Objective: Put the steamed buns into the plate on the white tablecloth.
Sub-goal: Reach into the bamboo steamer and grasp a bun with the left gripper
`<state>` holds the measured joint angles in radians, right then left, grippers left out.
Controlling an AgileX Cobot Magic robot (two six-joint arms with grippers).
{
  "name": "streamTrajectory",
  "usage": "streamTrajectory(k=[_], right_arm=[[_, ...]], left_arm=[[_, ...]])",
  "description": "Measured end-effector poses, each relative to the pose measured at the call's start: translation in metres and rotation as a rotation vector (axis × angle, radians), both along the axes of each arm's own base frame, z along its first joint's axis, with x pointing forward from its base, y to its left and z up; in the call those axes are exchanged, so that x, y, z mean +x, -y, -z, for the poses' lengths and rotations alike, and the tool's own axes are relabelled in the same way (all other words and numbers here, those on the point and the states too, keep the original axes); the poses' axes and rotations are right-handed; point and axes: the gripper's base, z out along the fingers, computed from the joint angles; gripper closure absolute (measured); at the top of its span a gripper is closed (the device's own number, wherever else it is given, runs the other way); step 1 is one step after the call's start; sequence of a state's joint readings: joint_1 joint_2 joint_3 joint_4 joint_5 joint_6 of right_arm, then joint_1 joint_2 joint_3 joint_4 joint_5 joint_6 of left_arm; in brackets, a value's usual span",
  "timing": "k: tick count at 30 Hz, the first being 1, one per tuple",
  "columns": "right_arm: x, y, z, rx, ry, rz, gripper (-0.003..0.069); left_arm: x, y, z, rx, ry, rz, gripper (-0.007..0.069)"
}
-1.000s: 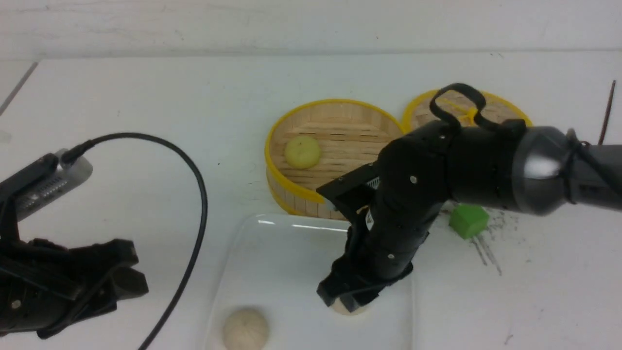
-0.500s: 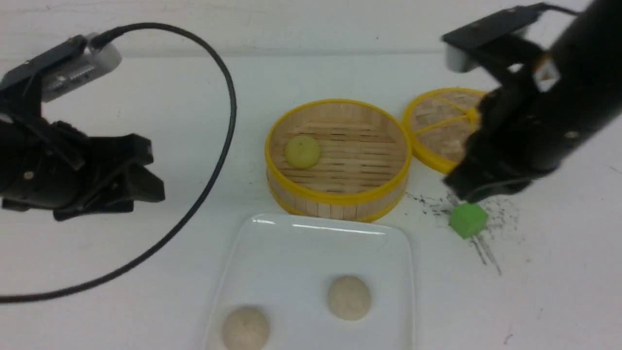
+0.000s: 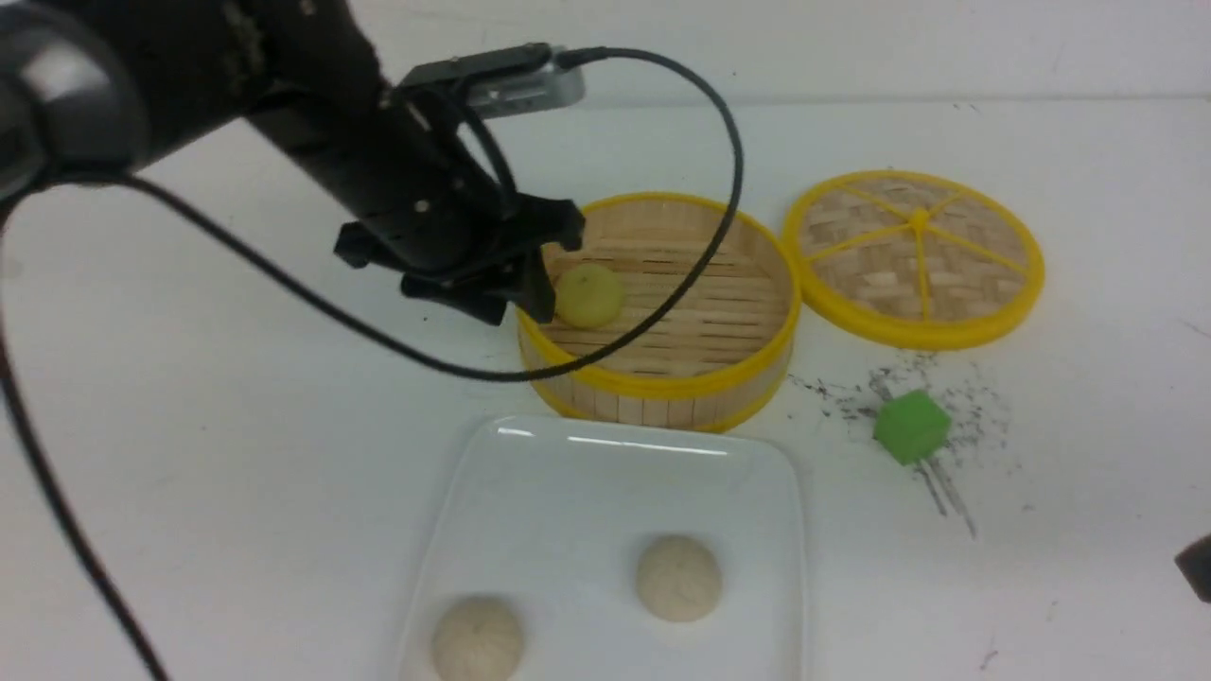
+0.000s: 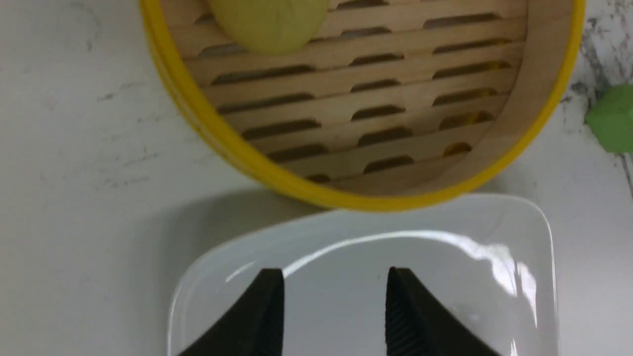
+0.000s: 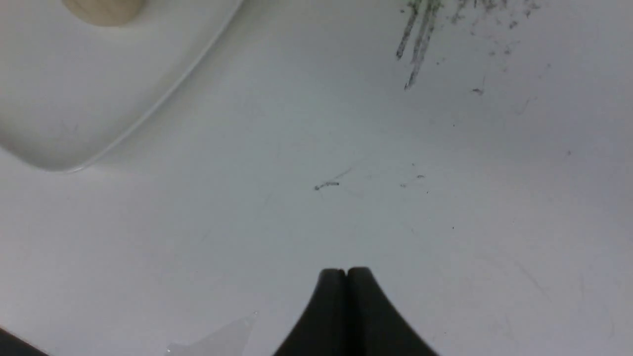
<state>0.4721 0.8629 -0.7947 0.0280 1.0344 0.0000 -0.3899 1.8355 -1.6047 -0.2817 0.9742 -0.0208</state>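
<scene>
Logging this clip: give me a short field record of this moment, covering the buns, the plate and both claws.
placed: two beige buns on the plate
left to move: yellow-green bun, in the bamboo steamer basket
left claw: open, empty, near the basket's left rim
right claw: shut, empty, over bare tablecloth
other items: basket lid and green cube, to the right of the basket

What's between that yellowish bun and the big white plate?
The steamer basket itself: its slatted floor and yellow-rimmed wall lie between the yellowish bun and the plate, plainest in the left wrist view.
</scene>
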Motion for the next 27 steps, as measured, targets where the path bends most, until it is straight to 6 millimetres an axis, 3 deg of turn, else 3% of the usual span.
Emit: streamTrajectory(k=[8, 13, 19, 24, 27], right_arm=[[0.001, 0.0, 0.009, 0.025, 0.052, 0.003, 0.067], [0.001, -0.001, 0.008, 0.034, 0.055, 0.003, 0.067], [0.0, -0.003, 0.009, 0.07, 0.038, 0.005, 0.0666], [0.0, -0.004, 0.009, 0.08, 0.035, 0.006, 0.0664], [0.0, -0.005, 0.009, 0.084, 0.035, 0.006, 0.0662]], left_arm=[[0.05, 0.035, 0.025, 0.042, 0.026, 0.006, 0.0312], [0.073, 0.043, 0.047, 0.072, 0.055, -0.005, 0.0312], [0.088, 0.047, 0.073, 0.072, 0.084, -0.041, 0.0342], [0.089, 0.047, 0.078, 0.069, 0.065, -0.063, 0.0515], [0.083, 0.045, 0.063, 0.077, 0.036, -0.053, 0.0603]])
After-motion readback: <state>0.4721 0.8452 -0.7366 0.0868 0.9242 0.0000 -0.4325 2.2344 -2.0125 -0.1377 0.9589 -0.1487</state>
